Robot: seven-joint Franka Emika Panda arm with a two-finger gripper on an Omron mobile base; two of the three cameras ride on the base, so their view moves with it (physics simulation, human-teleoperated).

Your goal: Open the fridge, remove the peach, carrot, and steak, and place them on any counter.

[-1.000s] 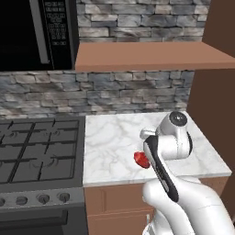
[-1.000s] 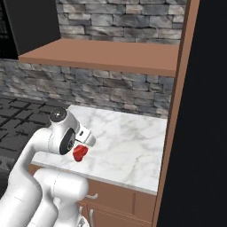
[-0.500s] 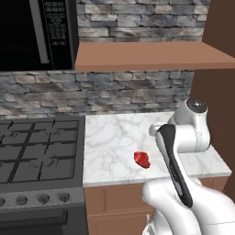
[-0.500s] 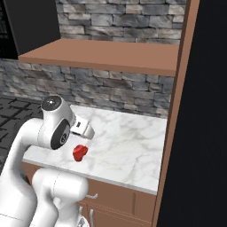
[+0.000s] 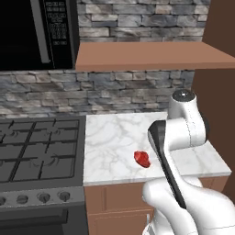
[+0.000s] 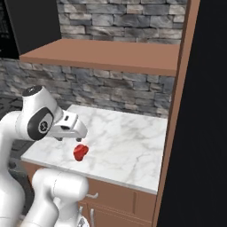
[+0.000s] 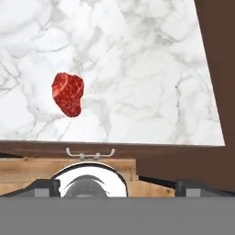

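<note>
- Lying free on the white marble worktop (image 5: 119, 137), the steak (image 5: 142, 159) sits near the front edge, right of the black gas stove (image 5: 36, 151).
- One second ago the hand (image 6: 71, 127) hovered close over it; now it has lifted and swung right.
- Fingers apart or together: apart.
- Judging from this, the steak is delivered; the peach and carrot are not on this worktop.

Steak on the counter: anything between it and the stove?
Nothing. In the left base view, only bare marble counter lies between the steak and the gas stove.
</note>
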